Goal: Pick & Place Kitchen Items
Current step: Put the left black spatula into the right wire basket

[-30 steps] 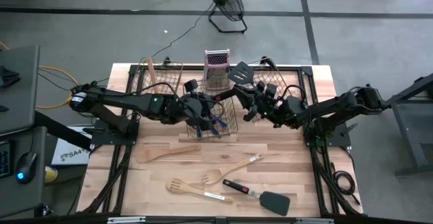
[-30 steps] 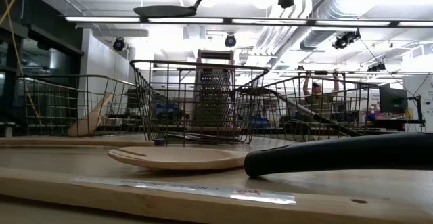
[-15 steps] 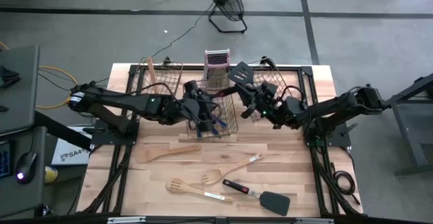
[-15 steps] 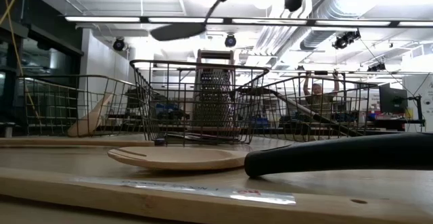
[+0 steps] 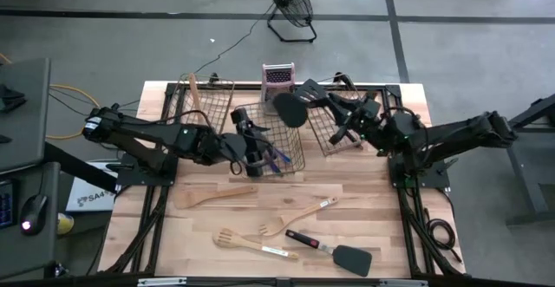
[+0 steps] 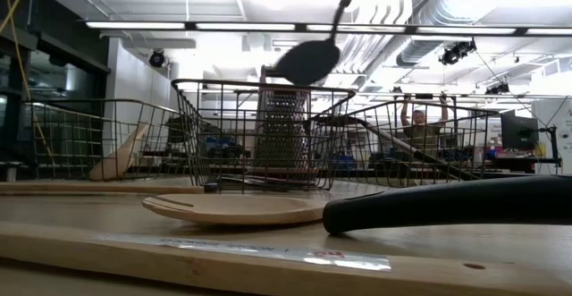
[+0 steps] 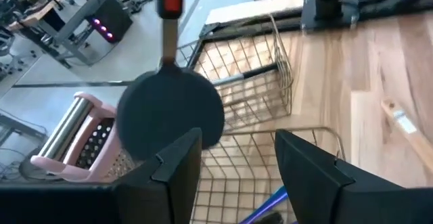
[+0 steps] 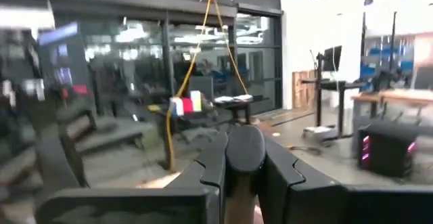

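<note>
My right gripper (image 5: 341, 116) swung the black spatula (image 5: 291, 109) over the middle basket (image 5: 295, 153), still clenched on its handle; left gripper (image 5: 251, 161) released.

A metal box grater (image 5: 277, 76) with a pink top stands upright at the far edge of the wooden table (image 5: 381, 226), just behind the middle wire basket (image 5: 295, 153). Two more wire baskets flank it: one to the left (image 5: 178, 105), one to the right (image 5: 325, 135), tilted. On the grey floor beyond the table sits a black floor fan (image 5: 289, 1). Off the table's left side, a computer mouse (image 5: 33, 211) lies on a dark desk. From table height the grater (image 6: 281, 135) shows through the basket mesh, and far back in the room a person (image 6: 422, 122) has both arms raised.
</note>
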